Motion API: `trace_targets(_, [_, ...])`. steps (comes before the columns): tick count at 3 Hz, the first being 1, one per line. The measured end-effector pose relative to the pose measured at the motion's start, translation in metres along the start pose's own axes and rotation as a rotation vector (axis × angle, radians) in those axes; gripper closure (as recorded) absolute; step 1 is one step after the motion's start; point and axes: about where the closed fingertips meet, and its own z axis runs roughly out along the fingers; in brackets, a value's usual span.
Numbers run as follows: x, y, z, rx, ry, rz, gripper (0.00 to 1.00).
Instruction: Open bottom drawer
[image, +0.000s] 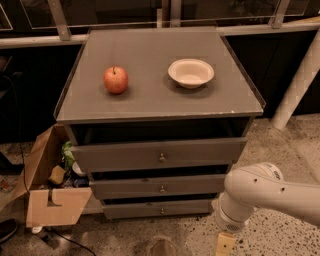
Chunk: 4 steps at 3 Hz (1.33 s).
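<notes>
The bottom drawer (150, 209) is the narrowest of three dark grey drawers and sits lowest in the cabinet, just above the floor. It has a small brass knob (161, 210) at its centre and looks pushed in. The middle drawer (125, 188) and the wide top drawer (120, 156) stand out a little further above it. My gripper (225, 245) hangs from the white arm (265, 192) at the picture's lower edge. It is low over the floor, in front of the bottom drawer's right end and apart from it.
A red apple (115, 79) and a cream bowl (190, 72) sit on the cabinet top (150, 100). An open cardboard box (47, 195) with clutter stands at the cabinet's left. A white post (300, 85) leans at the right. A cable (60, 242) lies on the floor.
</notes>
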Motion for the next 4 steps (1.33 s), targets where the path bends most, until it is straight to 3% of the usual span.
trace_targets(1, [0.004, -0.008, 0.041, -0.028, -0.041, 0.028, 0.0])
trace_targets(2, [-0.001, -0.02, 0.107, -0.099, -0.102, 0.058, 0.0])
trace_targets(4, [-0.002, -0.026, 0.125, -0.11, -0.126, 0.07, 0.0])
